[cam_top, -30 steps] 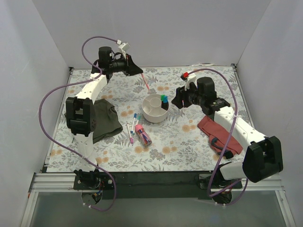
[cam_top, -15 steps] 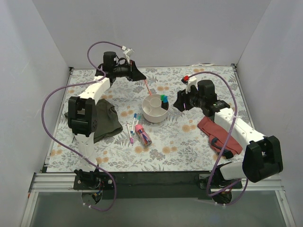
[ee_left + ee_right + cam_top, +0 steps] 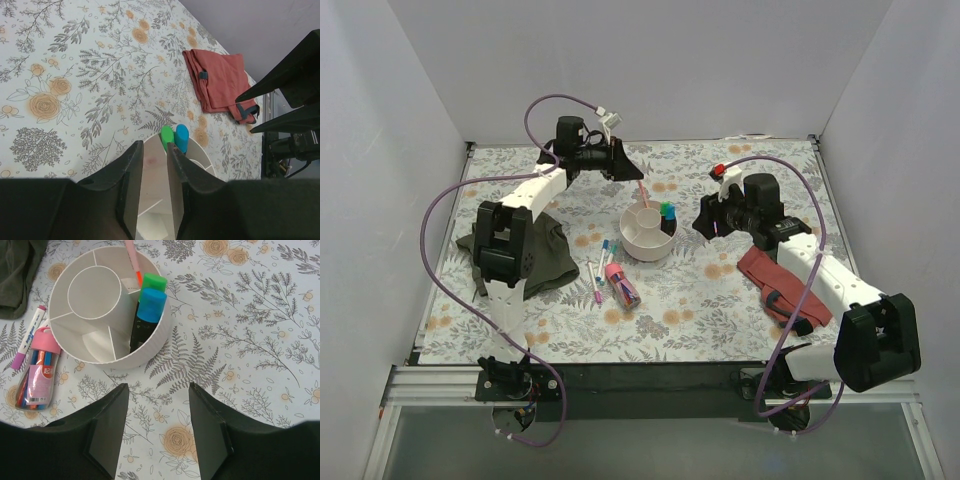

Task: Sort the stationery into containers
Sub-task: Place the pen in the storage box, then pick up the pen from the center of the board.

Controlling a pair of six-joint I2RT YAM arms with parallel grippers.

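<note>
Where left gripper (image 3: 154,150) stands: letting go of orange-pink pen (image 3: 132,257), tip below it in bowl (image 3: 135,357).
Right gripper (image 3: 158,390): fingers spread, empty; bowl just ahead.
Highlighters (image 3: 150,305): upright in bowl, ahead of right gripper.

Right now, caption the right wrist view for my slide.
Open right end effector near divided bowl holding two highlighters; pink tube beside.
</note>
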